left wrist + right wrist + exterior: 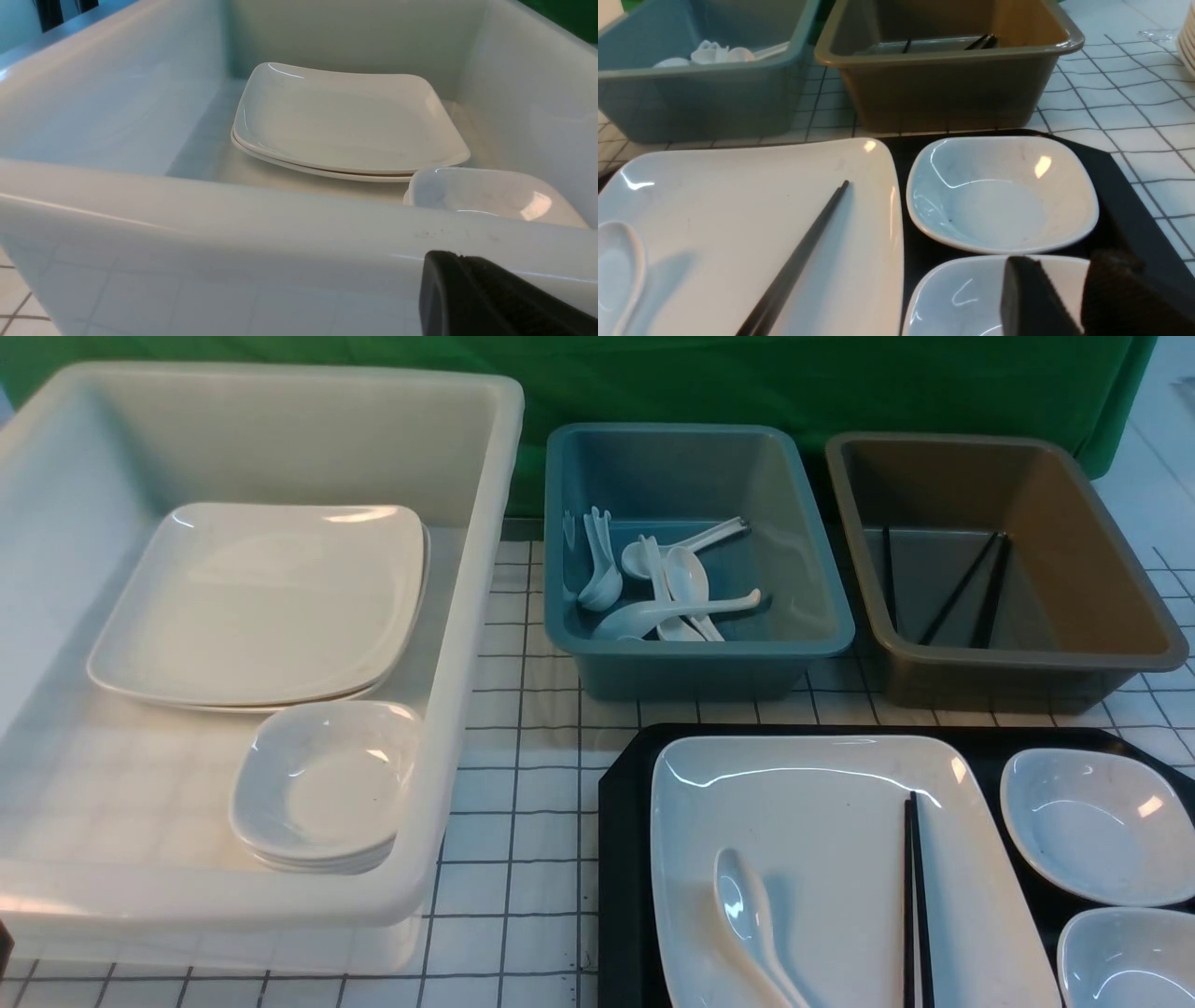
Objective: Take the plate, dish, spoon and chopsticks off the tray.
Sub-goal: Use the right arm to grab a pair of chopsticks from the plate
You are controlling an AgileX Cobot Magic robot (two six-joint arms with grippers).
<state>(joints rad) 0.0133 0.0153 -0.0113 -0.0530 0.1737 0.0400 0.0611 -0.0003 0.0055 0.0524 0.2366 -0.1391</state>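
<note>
Right tool (1062, 263) well above the nearest dish (962, 298), fingers spread, nothing between them. Left tool (490, 298) pressed together, facing the white tub's (233, 219) near wall. Tray (621, 859) near right on table (523, 756), bearing plate (822, 831) with spoon (747, 915) and chopsticks (913, 896) lying on it. Second dish (1097, 826) beside the plate. Beyond: blue bin (695, 653) holding white spoons (653, 593), brown bin (1008, 672) holding black sticks (962, 588).

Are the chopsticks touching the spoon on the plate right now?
Apart. The front view shows bare plate between the spoon and the chopsticks.
</note>
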